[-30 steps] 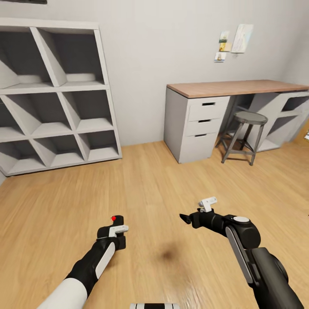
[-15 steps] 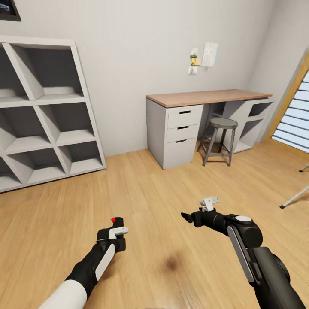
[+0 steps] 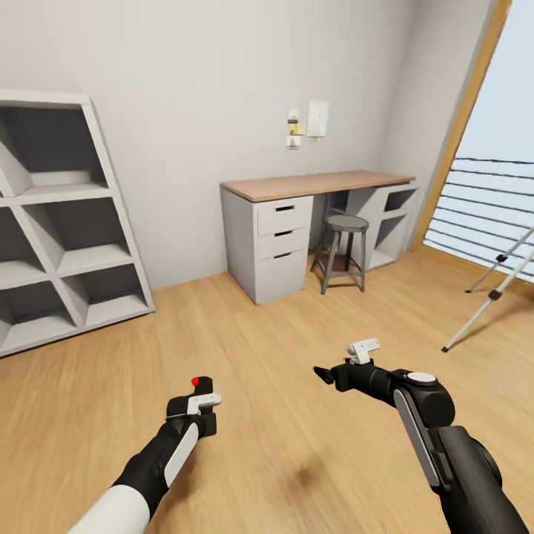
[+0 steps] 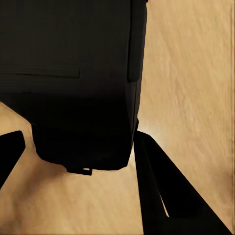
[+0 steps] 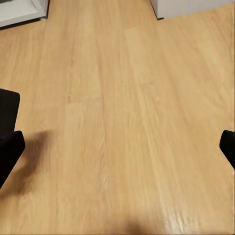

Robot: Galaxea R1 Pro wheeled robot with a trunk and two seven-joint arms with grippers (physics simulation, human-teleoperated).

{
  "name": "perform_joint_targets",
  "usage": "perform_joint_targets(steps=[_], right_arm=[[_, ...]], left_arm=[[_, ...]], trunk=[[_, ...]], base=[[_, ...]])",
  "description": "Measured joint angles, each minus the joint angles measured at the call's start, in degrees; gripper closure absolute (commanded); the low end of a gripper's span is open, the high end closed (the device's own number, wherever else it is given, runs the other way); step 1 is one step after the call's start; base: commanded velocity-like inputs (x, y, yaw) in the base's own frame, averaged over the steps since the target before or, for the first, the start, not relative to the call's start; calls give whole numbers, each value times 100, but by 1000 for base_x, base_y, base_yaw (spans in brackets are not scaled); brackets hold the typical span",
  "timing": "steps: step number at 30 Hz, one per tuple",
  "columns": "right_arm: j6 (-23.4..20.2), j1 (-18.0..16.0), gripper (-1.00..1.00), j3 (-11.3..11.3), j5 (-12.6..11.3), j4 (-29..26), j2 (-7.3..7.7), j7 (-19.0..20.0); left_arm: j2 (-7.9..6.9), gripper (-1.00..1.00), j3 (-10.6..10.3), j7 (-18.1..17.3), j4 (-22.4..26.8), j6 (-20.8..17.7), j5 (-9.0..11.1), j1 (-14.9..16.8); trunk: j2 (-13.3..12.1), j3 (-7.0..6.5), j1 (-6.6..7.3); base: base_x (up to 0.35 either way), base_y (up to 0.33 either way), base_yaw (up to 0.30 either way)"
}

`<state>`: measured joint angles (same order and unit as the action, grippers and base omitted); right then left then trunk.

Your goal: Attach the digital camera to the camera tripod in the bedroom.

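Light wood floor spans the bedroom. Left claw (image 3: 194, 404) is clenched on the digital camera (image 3: 199, 387), rigid and probably light; right claw (image 3: 324, 375) is released. Camera tripod (image 3: 489, 293) stands near the window: steady its thin legs.

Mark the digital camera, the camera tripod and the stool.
digital camera (image 3: 199, 384), head view, its top by the red dot.
camera tripod (image 3: 491, 298), head view, a silver leg.
stool (image 3: 347, 222), head view, its round seat.
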<state>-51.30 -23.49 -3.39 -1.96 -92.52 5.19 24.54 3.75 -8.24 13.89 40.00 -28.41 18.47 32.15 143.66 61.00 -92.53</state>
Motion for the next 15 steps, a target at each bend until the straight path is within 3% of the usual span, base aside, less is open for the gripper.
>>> perform_joint_targets(steps=[10,15], right_arm=[[-8,-1,-100,1,0,0,0,0],[-8,-2,-100,0,1,1,3,0]], left_arm=[[-2,100,0,2,-4,4,-1,-7],[-3,100,1,2,-3,3,-1,-8]], trunk=[[-13,-207,26],[-20,-310,39]], base=[[0,0,-261],[0,0,-114]])
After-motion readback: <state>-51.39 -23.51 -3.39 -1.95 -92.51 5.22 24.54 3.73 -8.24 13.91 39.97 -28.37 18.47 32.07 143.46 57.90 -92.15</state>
